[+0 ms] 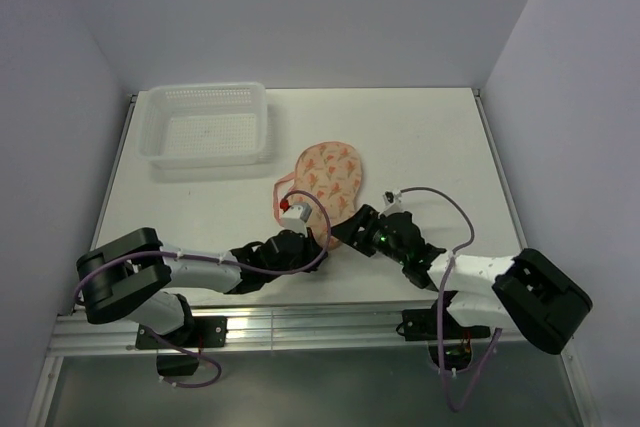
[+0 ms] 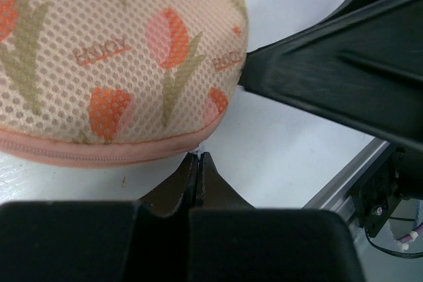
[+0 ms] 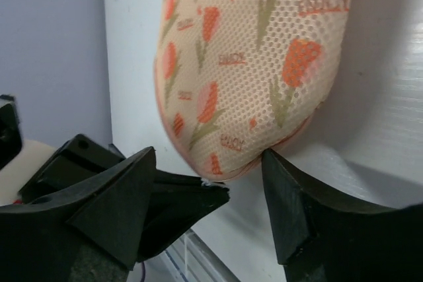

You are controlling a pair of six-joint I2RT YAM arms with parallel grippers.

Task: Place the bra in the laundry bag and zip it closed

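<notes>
The laundry bag (image 1: 332, 177) lies on the table with its lobes together, peach with a red-orange print and a pink zipper rim (image 2: 86, 153). It also shows in the right wrist view (image 3: 251, 64). My left gripper (image 1: 322, 234) is at the bag's near end, shut on a tiny white zipper pull (image 2: 200, 152) at the rim. My right gripper (image 1: 352, 222) is open, straddling that same near end (image 3: 210, 154); its right finger (image 3: 291, 196) touches the bag. The bra is not in view.
A white lattice basket (image 1: 205, 125) stands at the back left. A pink loop (image 1: 280, 192) sticks out from the bag's left side. The aluminium rail (image 2: 350, 176) at the table's near edge is just to the near side of both grippers.
</notes>
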